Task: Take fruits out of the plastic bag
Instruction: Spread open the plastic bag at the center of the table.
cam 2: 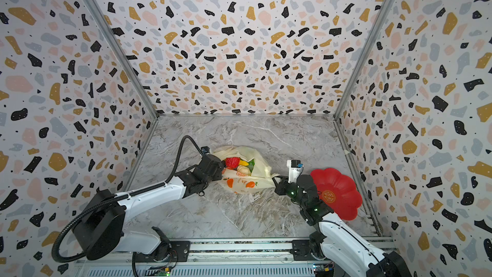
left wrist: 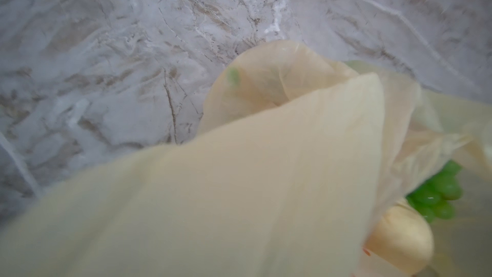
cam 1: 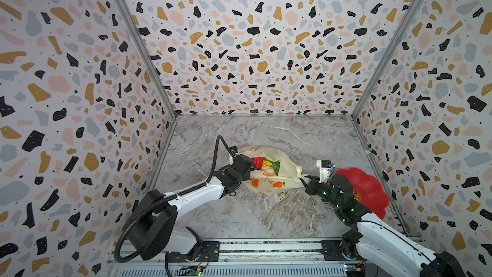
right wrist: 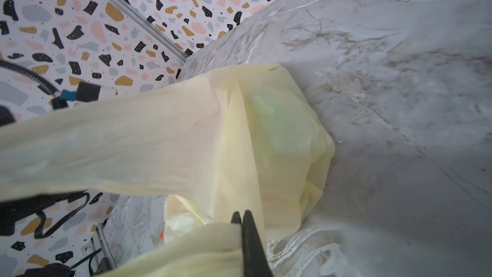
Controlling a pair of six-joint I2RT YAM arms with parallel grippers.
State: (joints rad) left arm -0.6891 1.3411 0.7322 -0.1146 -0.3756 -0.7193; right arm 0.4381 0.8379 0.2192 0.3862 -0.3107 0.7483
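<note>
My right gripper is clamped on the plastic bag, which lies between my arms. My left gripper is at the bag's mouth by the fruits, but its fingers are hidden and I cannot tell their state. Next, I reckon: secure one fruit and lift it clear.

**What I can't see**

My left hand ends at the mouth of the plastic bag, fingertips hidden. From that wrist the blurred bag covers the fruits ahead of the hand, except part of a grape bunch and a beige piece. Behind my right hand, the arm hides part of the red plate.
</note>
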